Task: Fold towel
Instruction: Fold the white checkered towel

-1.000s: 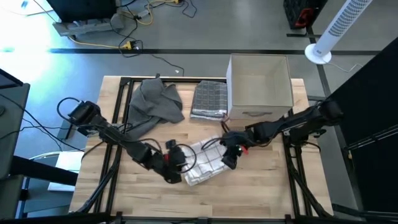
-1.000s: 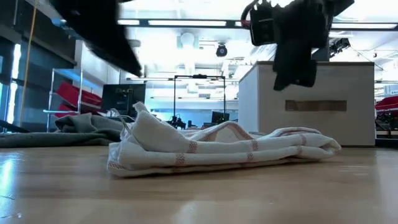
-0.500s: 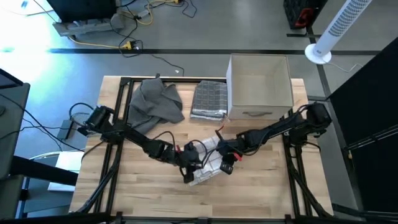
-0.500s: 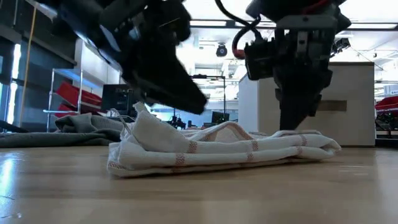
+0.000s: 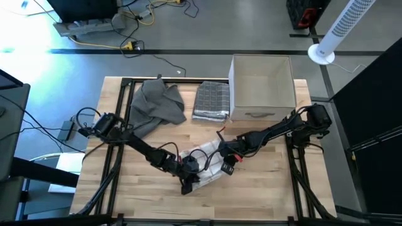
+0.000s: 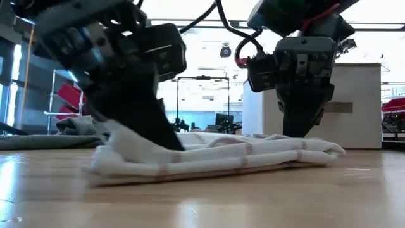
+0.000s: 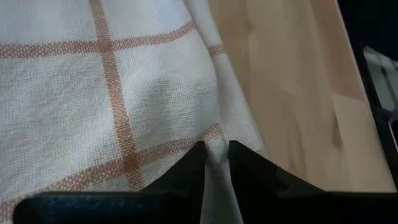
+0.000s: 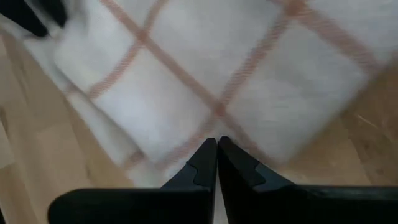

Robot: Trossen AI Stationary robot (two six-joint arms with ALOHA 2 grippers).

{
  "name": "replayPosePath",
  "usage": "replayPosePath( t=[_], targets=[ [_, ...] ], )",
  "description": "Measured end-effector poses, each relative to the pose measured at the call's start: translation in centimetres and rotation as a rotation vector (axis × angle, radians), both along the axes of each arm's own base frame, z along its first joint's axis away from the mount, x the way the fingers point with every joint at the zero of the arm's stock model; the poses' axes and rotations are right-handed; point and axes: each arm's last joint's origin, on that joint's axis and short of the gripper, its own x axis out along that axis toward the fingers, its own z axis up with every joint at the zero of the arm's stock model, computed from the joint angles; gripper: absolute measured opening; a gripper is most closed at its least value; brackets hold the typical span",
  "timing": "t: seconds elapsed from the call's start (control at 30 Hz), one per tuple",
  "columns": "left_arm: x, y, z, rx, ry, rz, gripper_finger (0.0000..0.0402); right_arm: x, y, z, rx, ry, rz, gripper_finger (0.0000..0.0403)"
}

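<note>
Two grippers press on a white checked towel (image 5: 206,168) at the table's (image 5: 270,188) near middle. Left gripper (image 7: 214,163) pinches a fold; right gripper (image 8: 216,155) looks clenched with no cloth between its jaws. Soft, limp fabric; best grasped by corners.

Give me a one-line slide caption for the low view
Both grippers, left and right, press down on opposite ends of the white checked towel on the wooden table.
</note>
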Motion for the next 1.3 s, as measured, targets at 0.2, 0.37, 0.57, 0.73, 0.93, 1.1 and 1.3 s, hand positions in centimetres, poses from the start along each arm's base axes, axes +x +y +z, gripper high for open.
replayPosePath(
  t=[0.2,0.37,0.57,0.73,0.93,1.1,1.3],
  targets=[
    [-0.6,0.2,1.7,0.003,0.002,-0.015,0.0062,0.0,-0.4,-0.1,-0.013,0.01,-0.006,0.0],
    [-1.5,0.7,3.2,0.042,0.05,-0.025,0.0062,-0.1,-1.1,0.0,-0.011,0.024,-0.015,0.0],
    [-2.1,1.3,4.4,0.113,0.033,0.043,0.0062,1.0,-1.0,2.7,0.005,-0.124,-0.006,0.0],
    [-1.8,1.3,3.6,0.155,0.036,0.076,0.0062,2.6,-2.3,2.2,-0.015,-0.229,-0.017,0.0],
    [-1.7,1.1,1.9,0.139,0.094,0.068,0.0062,3.8,-4.3,-0.6,-0.025,-0.2,-0.068,0.0],
    [-2.1,0.5,1.5,0.129,0.132,0.031,0.0062,3.8,-5.1,-1.6,-0.039,-0.157,-0.093,0.0],
    [-2.8,0.2,1.4,0.133,0.187,0.022,0.0062,3.7,-5.6,-1.6,-0.061,-0.151,-0.099,0.0]
  ],
)
